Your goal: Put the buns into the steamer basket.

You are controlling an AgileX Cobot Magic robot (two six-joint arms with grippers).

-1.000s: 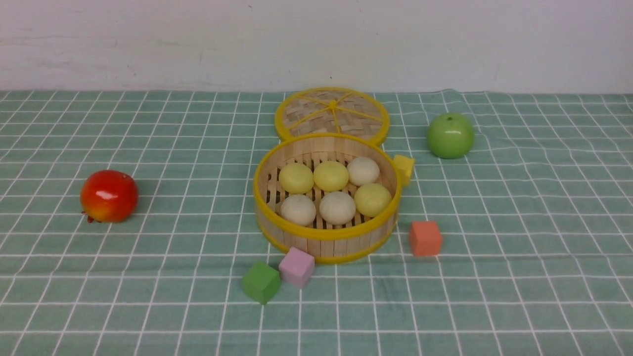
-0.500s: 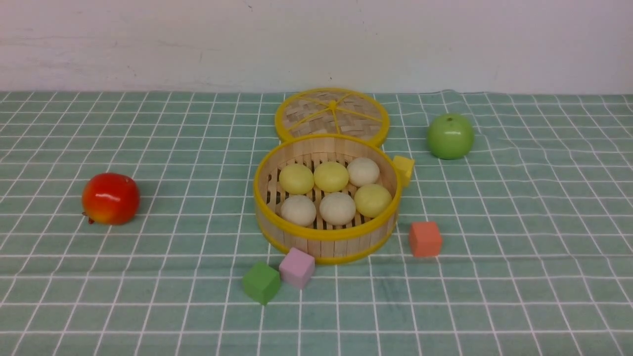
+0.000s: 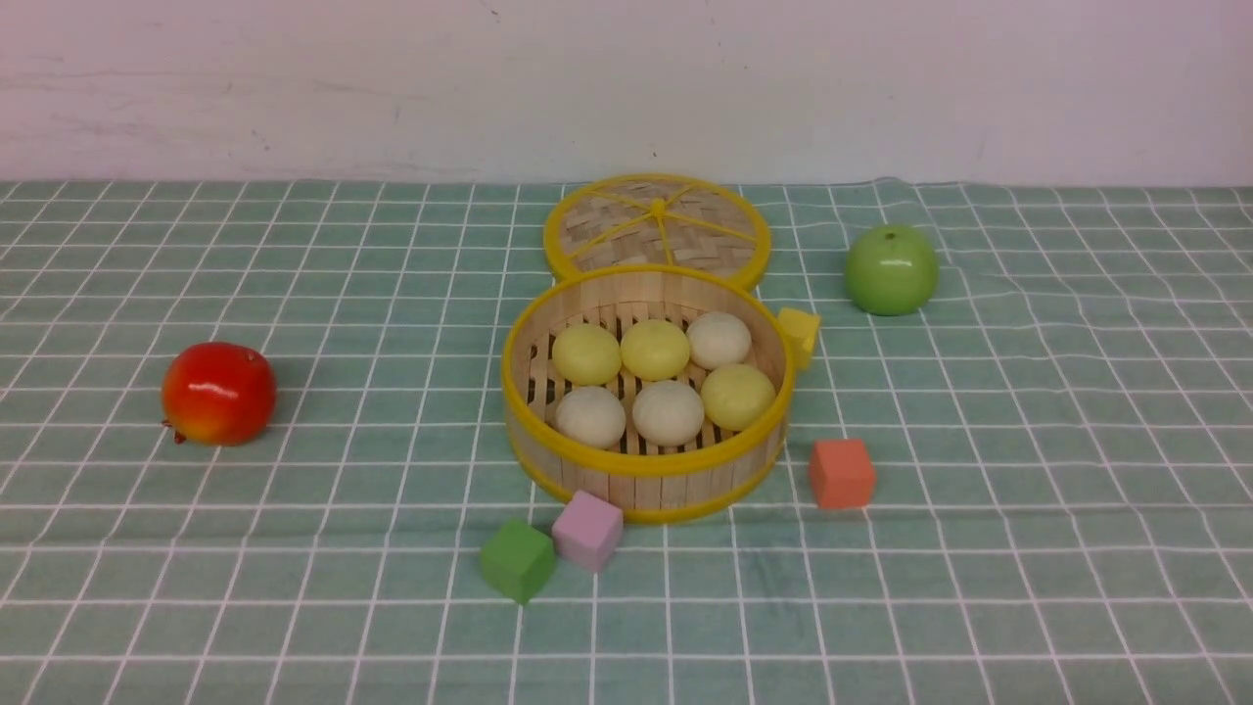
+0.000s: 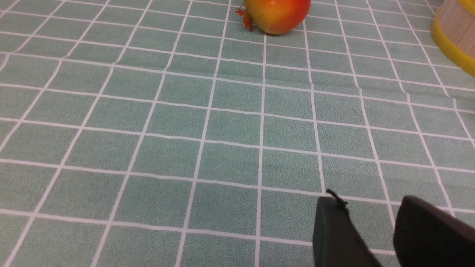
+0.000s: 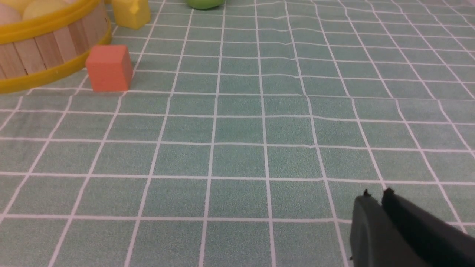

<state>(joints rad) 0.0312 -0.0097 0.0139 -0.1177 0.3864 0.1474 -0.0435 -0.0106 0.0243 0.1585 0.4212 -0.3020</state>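
The steamer basket [image 3: 641, 465] stands mid-table with the buns inside it. Three are pale yellow [image 3: 586, 353] and three beige-white [image 3: 667, 411], sitting in two rows on the slats. Neither arm shows in the front view. In the left wrist view my left gripper [image 4: 367, 200] hovers over bare cloth, open and empty, with the basket's wall [image 4: 454, 37] far off. In the right wrist view my right gripper [image 5: 376, 193] is shut and empty above the cloth, well away from the basket [image 5: 44, 40].
The woven lid [image 3: 657, 223] lies behind the basket. A red pomegranate [image 3: 218, 394] sits at the left and a green apple [image 3: 891, 268] at the back right. Yellow [image 3: 800, 333], orange [image 3: 841, 473], pink [image 3: 587, 530] and green [image 3: 516, 559] cubes ring the basket.
The red pomegranate has shifted very slightly to the right and nearer. The basket, buns and cubes have not moved.
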